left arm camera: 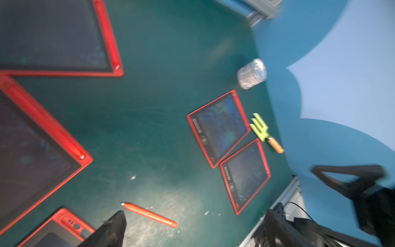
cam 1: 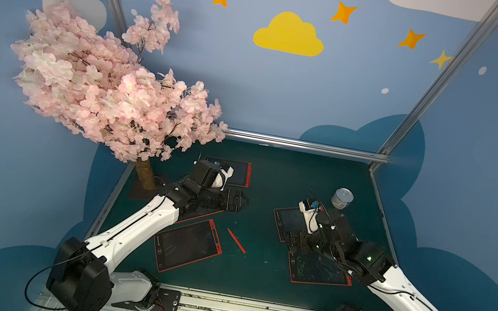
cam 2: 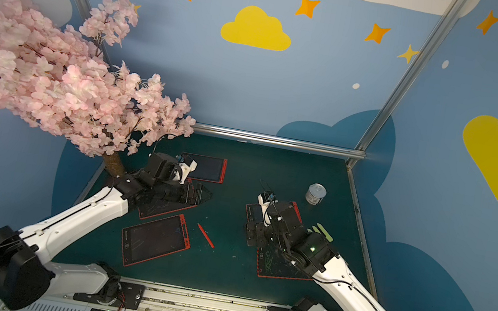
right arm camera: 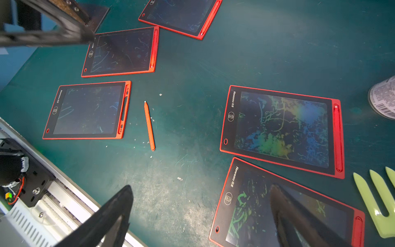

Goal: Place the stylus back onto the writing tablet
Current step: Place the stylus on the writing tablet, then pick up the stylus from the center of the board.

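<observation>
A dark green table (cam 1: pixel 270 180), matte and scuffed with pale scratches, fills the floor of a blue booth. A pink artificial blossom tree (cam 1: pixel 109 81) leans over its far left corner.

Five flat writing tablets with red plastic frames and dark glossy screens lie on it. Four have a red pen seated in the side groove. The near-left writing tablet (right arm camera: pixel 87 110) shows an empty slot along its short edge.

The two white and black arms reach in from the near edge. The left gripper (left arm camera: pixel 192 231) hangs above the left-hand tablets with its jaws spread wide and nothing between them. The right gripper (right arm camera: pixel 203 216) hovers over the two right-hand tablets, its jaws also spread wide and empty.

The stylus (right arm camera: pixel 149 126) lies loose on the bare table, just beside the slotted edge of the near-left tablet, not touching it. It is a thin, smooth, orange-red rod with a pale tip.

The step in hand looks like picking it up. A good grasp would close across the middle of the rod, jaws square to its length, low to the table, since a smooth round shaft may roll. It should then be aligned parallel with the groove before pressing in.

A small grey tin (cam 1: pixel 342 198) and a pale green toy fork (right arm camera: pixel 376 203) sit at the right.
</observation>
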`<action>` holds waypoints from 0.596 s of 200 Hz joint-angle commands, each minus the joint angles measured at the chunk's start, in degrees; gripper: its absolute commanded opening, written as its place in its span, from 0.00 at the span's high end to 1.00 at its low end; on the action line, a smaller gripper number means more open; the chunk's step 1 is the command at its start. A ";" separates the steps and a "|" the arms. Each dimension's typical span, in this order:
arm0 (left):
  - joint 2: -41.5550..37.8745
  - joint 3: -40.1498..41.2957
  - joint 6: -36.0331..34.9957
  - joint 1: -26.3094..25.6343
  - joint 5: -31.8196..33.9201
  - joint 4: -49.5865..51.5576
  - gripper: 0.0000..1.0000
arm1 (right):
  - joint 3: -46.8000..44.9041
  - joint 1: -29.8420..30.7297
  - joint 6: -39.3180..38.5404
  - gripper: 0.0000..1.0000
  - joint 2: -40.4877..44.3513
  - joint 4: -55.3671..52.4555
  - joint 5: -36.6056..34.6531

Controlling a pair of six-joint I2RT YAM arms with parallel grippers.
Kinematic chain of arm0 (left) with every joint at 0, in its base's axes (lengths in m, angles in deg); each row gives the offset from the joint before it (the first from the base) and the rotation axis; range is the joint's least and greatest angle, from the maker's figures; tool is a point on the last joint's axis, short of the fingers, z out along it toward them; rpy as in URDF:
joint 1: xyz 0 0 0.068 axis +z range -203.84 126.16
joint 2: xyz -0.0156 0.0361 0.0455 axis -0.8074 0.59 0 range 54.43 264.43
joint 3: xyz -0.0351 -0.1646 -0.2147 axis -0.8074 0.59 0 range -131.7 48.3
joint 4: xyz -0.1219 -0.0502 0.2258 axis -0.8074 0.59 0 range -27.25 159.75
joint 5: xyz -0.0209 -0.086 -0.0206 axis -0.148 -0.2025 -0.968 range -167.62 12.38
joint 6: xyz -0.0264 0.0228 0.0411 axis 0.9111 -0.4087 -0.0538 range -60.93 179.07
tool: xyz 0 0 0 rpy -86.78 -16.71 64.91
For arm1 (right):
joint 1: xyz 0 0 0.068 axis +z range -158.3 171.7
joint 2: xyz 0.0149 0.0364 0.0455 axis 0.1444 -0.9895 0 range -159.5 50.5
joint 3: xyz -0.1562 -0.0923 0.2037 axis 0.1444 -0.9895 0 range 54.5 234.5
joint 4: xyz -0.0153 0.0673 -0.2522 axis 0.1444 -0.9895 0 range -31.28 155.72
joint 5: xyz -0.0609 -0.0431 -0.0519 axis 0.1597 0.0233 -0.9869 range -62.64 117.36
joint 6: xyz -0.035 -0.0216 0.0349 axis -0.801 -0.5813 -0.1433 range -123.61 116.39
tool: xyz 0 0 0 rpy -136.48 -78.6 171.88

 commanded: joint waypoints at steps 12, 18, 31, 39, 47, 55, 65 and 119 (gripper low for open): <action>-5.19 -0.37 -12.34 0.03 -5.93 -3.21 0.00 | -3.10 0.22 1.48 0.02 -0.08 3.77 4.96; -5.95 -0.25 -13.71 0.03 -6.61 -3.65 0.00 | -3.34 0.33 2.10 0.02 -0.30 3.80 5.09; -7.05 -0.54 -16.44 -0.02 -7.33 -3.59 0.00 | -3.90 0.41 3.59 0.04 -0.67 3.54 4.83; -7.29 -1.01 -18.52 0.03 -8.47 -2.68 0.00 | -4.41 0.45 4.05 0.06 -0.68 3.77 5.10; -7.62 -1.64 -21.06 0.03 -9.79 -1.26 0.00 | -4.90 0.48 3.99 0.09 -0.80 4.14 5.88; -8.14 -1.63 -23.70 0.06 -11.80 -0.33 0.00 | -5.14 0.36 3.86 0.14 -1.16 4.39 6.86; -9.22 -1.08 -26.81 0.03 -13.73 0.37 0.00 | -5.46 0.22 3.05 0.20 -2.38 4.79 8.56; -16.93 4.03 -35.13 0.03 -14.75 2.33 0.00 | -3.21 -0.46 1.60 0.45 -10.74 4.05 12.87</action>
